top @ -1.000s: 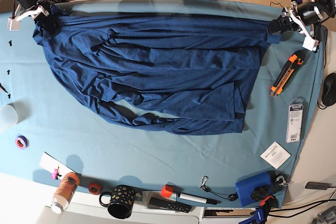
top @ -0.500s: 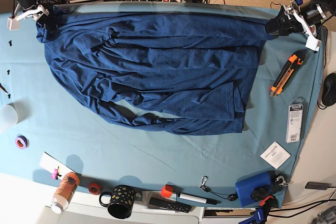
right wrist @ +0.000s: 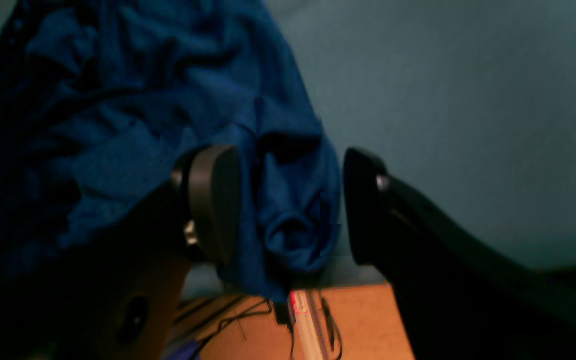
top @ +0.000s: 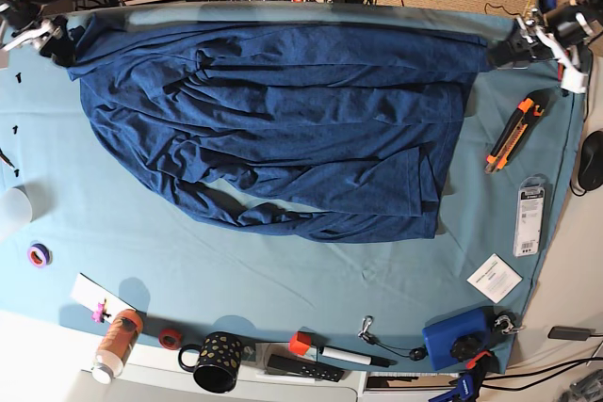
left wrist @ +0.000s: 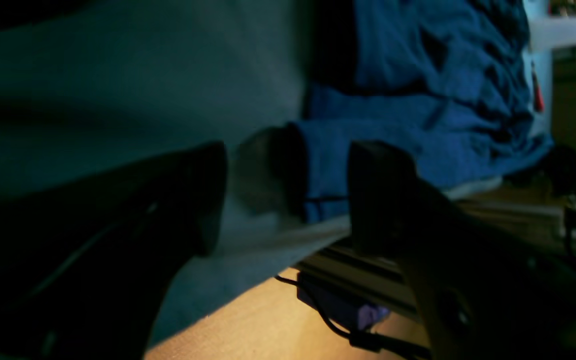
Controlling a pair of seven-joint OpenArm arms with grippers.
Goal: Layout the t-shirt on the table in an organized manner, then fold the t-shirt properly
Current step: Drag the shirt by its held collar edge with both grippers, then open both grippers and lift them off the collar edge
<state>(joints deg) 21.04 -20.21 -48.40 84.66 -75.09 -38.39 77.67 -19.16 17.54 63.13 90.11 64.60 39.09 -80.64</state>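
The table (top: 283, 298) is covered by a light teal cloth, and its white rim is seen along the near edge in the base view. The t-shirt (top: 283, 129) is spread across the far half of the table, its upper edge stretched along the far side from corner to corner. Many long creases are seen across it, and its lower edge is curved and bunched toward the middle of the table.

The left pincer (top: 516, 44) is seen at the far corner on the right of the base view, at the end of the shirt. In the left wrist view its fingers (left wrist: 378, 200) are spread, and a hemmed edge of the shirt (left wrist: 418, 115) lies between them on the cloth; no grip is seen. The right pincer (top: 58, 41) is at the opposite far corner. In the right wrist view its fingers (right wrist: 213, 200) are spread as well, with a bunched fold of the shirt (right wrist: 288, 210) between them at the table's edge; whether a finger touches the fabric cannot be told.

A blue box (top: 454, 338) stands near the right front corner. A dark mug (top: 217, 361) is set at the front edge, and an orange bottle (top: 117, 344) lies to its left. An orange knife (top: 515, 131) lies right of the shirt, apart from it.
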